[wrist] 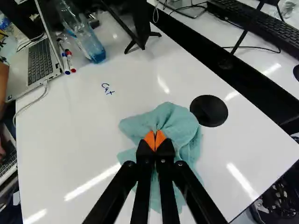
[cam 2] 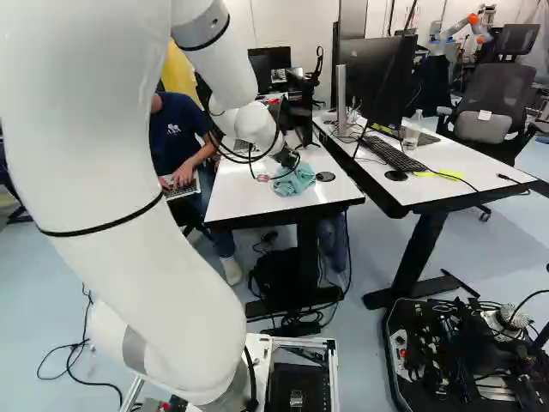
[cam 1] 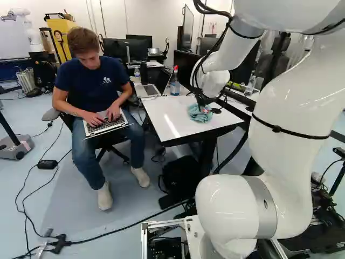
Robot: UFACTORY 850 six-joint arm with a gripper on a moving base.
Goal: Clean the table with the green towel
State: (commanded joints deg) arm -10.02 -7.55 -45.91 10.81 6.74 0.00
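The gripper (cam 1: 204,103) is low over the white table (cam 1: 167,116) in the left base view, at the green towel (cam 1: 200,114). Seen from the wrist, the gripper (wrist: 155,140) has its orange tips together, pinching the bunched green towel (wrist: 161,119); folds of cloth spread out ahead of and under the fingers. Small blue handwriting (wrist: 108,88) marks the tabletop ahead of the towel. Beside the cloth is a round black disc (wrist: 209,111).
A water bottle (wrist: 88,39), markers (wrist: 69,60) and a laptop (wrist: 38,63) occupy the table's far end. A seated person is close beside the table. A second desk (cam 2: 429,184) with monitor and keyboard adjoins. Another robot (cam 2: 463,27) stands far back.
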